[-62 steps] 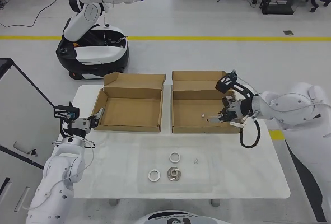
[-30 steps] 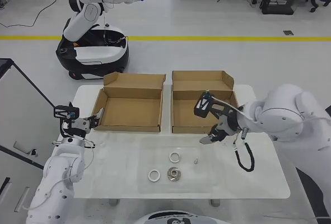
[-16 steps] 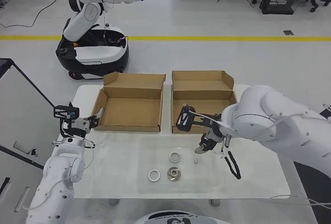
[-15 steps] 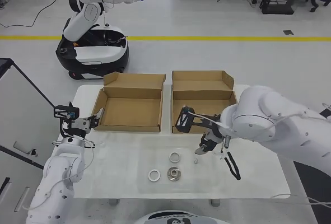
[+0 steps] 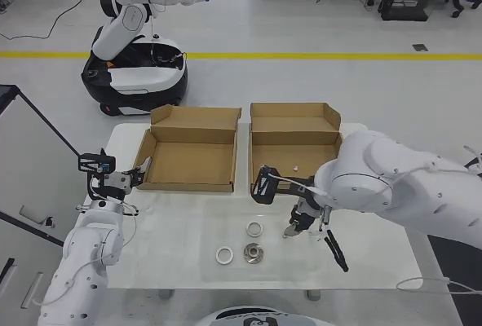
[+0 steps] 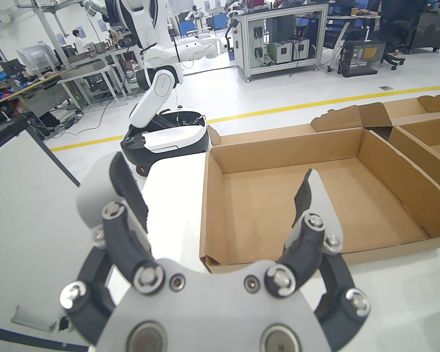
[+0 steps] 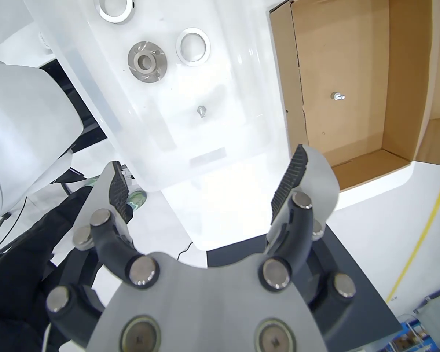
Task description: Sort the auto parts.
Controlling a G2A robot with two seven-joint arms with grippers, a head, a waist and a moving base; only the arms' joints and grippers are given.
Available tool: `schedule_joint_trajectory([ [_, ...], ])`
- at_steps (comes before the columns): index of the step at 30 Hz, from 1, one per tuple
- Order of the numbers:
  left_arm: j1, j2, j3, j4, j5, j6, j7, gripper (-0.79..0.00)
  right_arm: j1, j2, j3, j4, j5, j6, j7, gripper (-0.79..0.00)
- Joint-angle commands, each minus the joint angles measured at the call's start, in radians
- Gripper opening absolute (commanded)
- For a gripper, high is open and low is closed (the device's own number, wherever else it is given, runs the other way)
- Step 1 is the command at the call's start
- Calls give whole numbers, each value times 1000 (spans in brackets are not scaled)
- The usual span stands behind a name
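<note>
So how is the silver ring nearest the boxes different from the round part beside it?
The ring is a thin hoop with one wide hole; the flange is a solid disc with a small centre hole and tiny side holes. The ring looks lighter, the flange darker grey. Both are round metal parts lying flat in the clear tray.

Bare tray (image 7: 168,140) surrounds the bolt (image 7: 201,111), with flange (image 7: 147,62) and rings (image 7: 193,46) nearby.

The left box (image 5: 192,163) and right box (image 5: 285,159) are plain brown, the table (image 5: 183,244) glossy white, the rings (image 5: 255,229) bright silver, the flange (image 5: 254,254) duller grey, the floor line (image 5: 306,55) yellow.
</note>
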Motion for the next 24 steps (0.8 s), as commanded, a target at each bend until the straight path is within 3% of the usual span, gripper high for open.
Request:
schedule_joint_trajectory([
  [1, 0, 0, 0, 0, 0, 0, 0, 0, 0, 0, 0, 0, 0, 0, 0, 0],
  [8, 0, 0, 0, 0, 0, 0, 0, 0, -40, 7, -40, -48, -46, -55, 0, 0],
  [16, 0, 0, 0, 0, 0, 0, 0, 0, 27, 6, -158, -62, -52, -51, 0, 0],
  [24, 0, 0, 0, 0, 0, 0, 0, 0, 93, -41, -245, -13, -8, -62, 0, 0],
])
